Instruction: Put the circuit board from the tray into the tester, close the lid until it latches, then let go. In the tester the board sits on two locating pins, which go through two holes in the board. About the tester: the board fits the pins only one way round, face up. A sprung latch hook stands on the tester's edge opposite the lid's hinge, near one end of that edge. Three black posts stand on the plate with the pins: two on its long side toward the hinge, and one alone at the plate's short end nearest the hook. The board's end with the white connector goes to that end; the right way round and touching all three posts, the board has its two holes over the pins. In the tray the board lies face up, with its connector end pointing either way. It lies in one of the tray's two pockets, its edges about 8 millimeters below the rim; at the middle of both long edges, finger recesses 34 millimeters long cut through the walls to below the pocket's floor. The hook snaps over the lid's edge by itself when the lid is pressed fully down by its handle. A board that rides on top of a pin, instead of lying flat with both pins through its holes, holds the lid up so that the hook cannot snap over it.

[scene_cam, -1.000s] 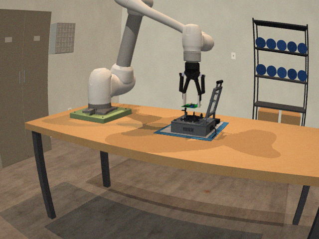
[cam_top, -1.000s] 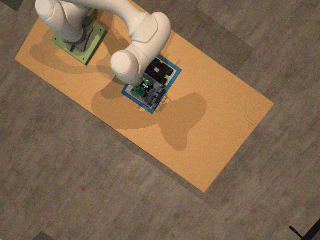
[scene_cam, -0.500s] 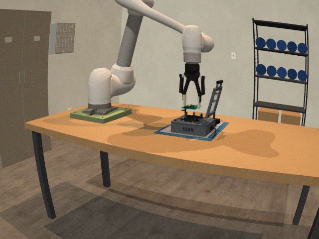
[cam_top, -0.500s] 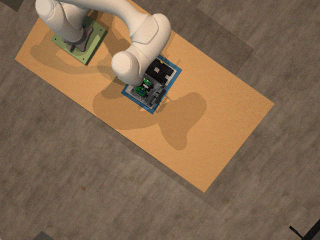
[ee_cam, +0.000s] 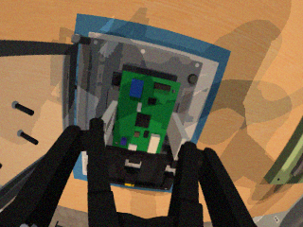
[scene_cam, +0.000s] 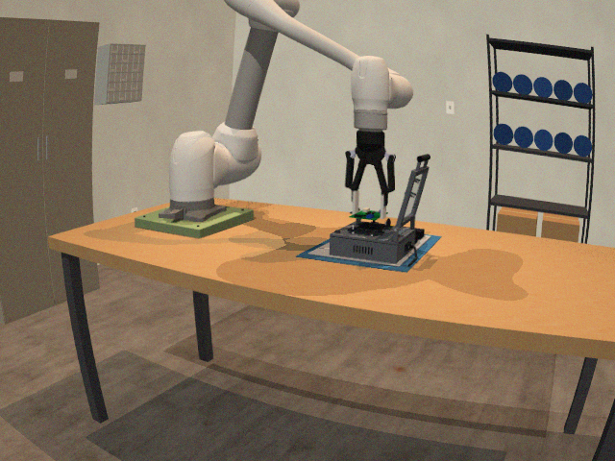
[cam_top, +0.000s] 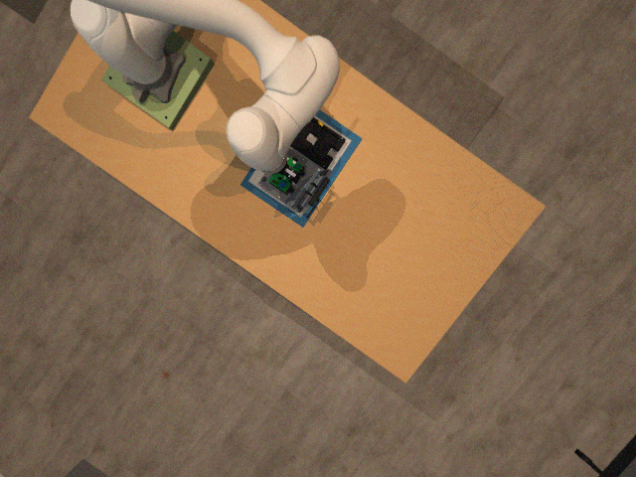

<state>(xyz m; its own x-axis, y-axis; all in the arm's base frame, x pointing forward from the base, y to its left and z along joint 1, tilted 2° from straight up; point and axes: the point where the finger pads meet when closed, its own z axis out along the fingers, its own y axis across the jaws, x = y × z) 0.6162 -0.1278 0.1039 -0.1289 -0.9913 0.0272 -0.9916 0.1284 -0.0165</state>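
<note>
Wooden table (cam_top: 410, 266) (scene_cam: 278, 292) (ee_cam: 156, 11), claw (cam_top: 290, 173) (scene_cam: 368, 210) (ee_cam: 143, 115) pointing straight down

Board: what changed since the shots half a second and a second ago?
The board moved down toward the tester, together with the tool. Nothing newly gripped or let go; the board is still held, above the tester. Lid still up, tester and arm base unmoved.
</note>
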